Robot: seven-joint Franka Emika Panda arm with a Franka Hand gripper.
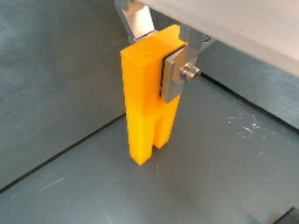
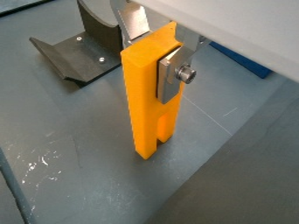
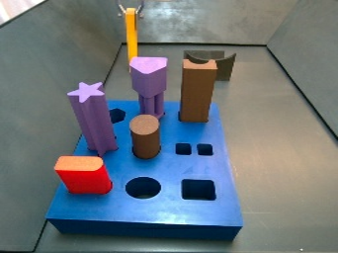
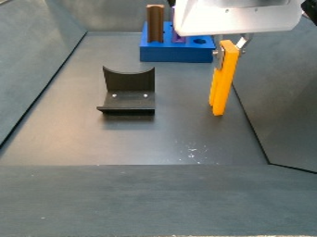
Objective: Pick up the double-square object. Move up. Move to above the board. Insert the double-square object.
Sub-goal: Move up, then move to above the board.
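My gripper [image 1: 156, 54] is shut on the top of the double-square object [image 1: 145, 105], a tall yellow-orange block that splits into two legs. It stands upright, with its legs at or just above the grey floor. One silver finger plate [image 1: 177, 74] presses its side. The hold also shows in a wrist view [image 2: 156, 54] on the block [image 2: 145, 105]. In a side view the gripper [image 4: 228, 44] holds the block [image 4: 221, 83] well in front of the blue board [image 4: 173, 52]. In a side view the block [image 3: 130, 38] stands behind the board [image 3: 172, 212], whose two small square holes [image 3: 193, 150] are open.
On the board stand a purple star peg [image 3: 90, 119], another purple peg [image 3: 148, 84], a brown notched block [image 3: 197, 89], a brown cylinder [image 3: 145, 136] and a red block [image 3: 83, 175]. The fixture [image 4: 126, 93] stands on the floor beside the gripper. Grey walls ring the floor.
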